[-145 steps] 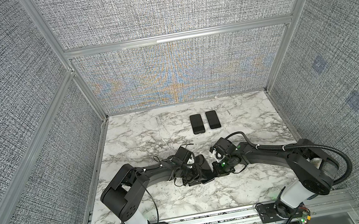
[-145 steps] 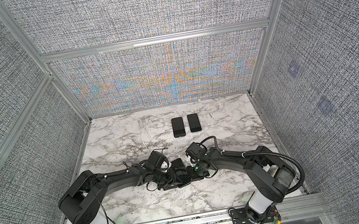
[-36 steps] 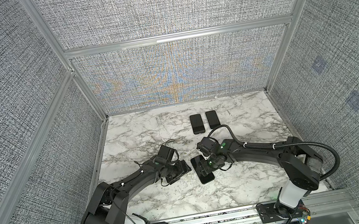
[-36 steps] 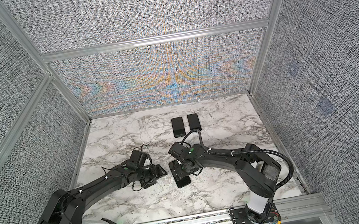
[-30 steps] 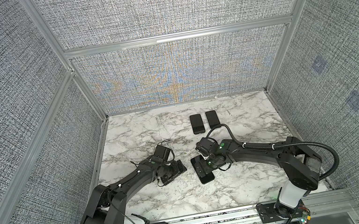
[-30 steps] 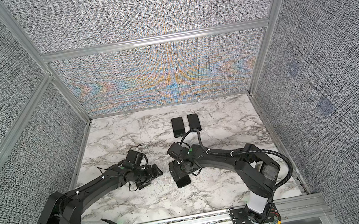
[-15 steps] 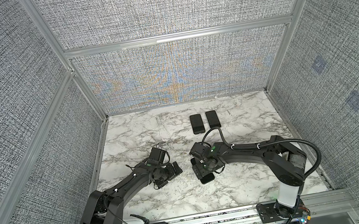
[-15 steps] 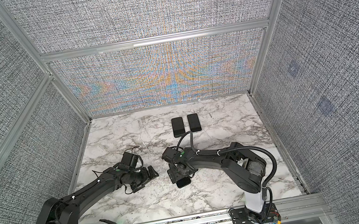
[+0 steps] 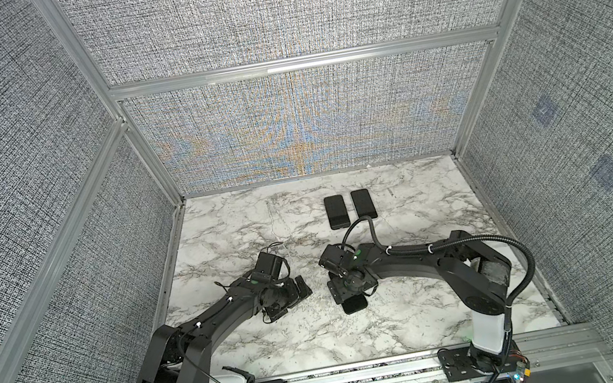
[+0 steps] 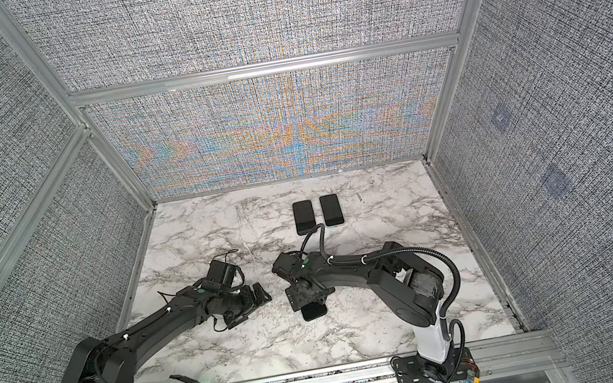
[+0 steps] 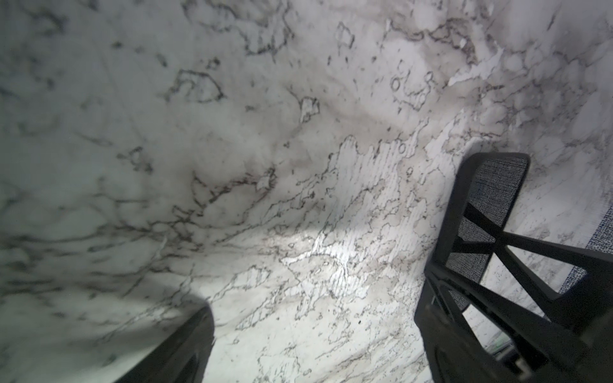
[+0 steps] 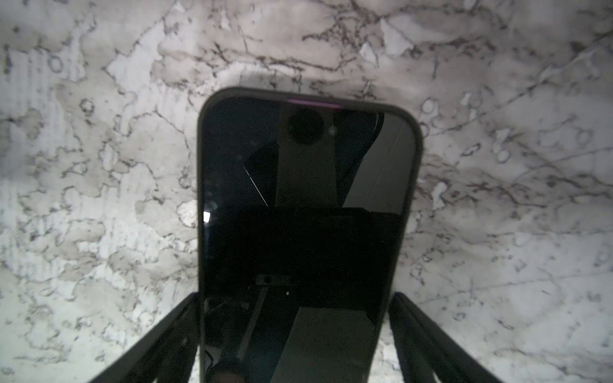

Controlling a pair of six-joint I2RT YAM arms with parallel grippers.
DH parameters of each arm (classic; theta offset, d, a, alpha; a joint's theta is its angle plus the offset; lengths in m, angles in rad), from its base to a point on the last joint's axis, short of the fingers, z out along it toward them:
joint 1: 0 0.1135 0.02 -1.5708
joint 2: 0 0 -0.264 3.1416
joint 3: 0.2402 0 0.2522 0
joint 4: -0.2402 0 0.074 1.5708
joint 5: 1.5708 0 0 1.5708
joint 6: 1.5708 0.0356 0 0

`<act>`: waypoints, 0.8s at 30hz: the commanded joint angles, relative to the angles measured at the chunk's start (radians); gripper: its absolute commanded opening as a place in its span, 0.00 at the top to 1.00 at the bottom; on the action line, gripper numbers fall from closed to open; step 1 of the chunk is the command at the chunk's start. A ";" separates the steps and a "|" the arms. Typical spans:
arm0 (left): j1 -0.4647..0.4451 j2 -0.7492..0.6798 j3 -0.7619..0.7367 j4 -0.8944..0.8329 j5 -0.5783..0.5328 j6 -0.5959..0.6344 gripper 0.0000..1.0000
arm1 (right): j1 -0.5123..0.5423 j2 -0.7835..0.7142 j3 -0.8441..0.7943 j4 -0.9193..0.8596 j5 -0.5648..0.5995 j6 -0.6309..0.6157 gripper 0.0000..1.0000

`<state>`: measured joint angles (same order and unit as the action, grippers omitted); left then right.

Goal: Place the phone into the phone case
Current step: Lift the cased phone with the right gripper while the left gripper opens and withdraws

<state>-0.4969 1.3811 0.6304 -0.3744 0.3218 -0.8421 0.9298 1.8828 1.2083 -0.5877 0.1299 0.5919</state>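
The phone (image 12: 305,205) lies flat and screen up on the marble, with the matte black rim of the phone case (image 12: 201,159) round its dark glass. In both top views only its near end (image 9: 354,304) (image 10: 314,311) shows below my right gripper (image 9: 349,293) (image 10: 307,297). The right gripper (image 12: 295,295) points down and stands open astride the phone. One finger (image 12: 179,325) meets the case's edge. A slim strip of marble shows before the other finger (image 12: 418,331). My left gripper (image 9: 292,295) (image 10: 254,297) (image 11: 350,233) is open and empty, to the left of the phone.
Two more black slabs (image 9: 336,212) (image 9: 364,204) lie side by side near the back of the marble table (image 9: 421,308). Grey fabric walls close in the left, right and back sides. An aluminium rail (image 9: 369,376) runs along the front edge.
The left gripper has drawn back leftward, away from the phone, and opened fully. The right gripper has shifted over the phone, now straddles it, and its jaws have opened wide.
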 commanded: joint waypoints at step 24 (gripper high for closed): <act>-0.001 0.031 -0.006 -0.027 0.007 0.005 0.02 | 0.023 0.007 0.007 -0.040 0.061 0.019 0.27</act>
<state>-0.4969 1.3994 0.6365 -0.3401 0.3508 -0.8421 0.9516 1.8912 1.2175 -0.5938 0.1688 0.6136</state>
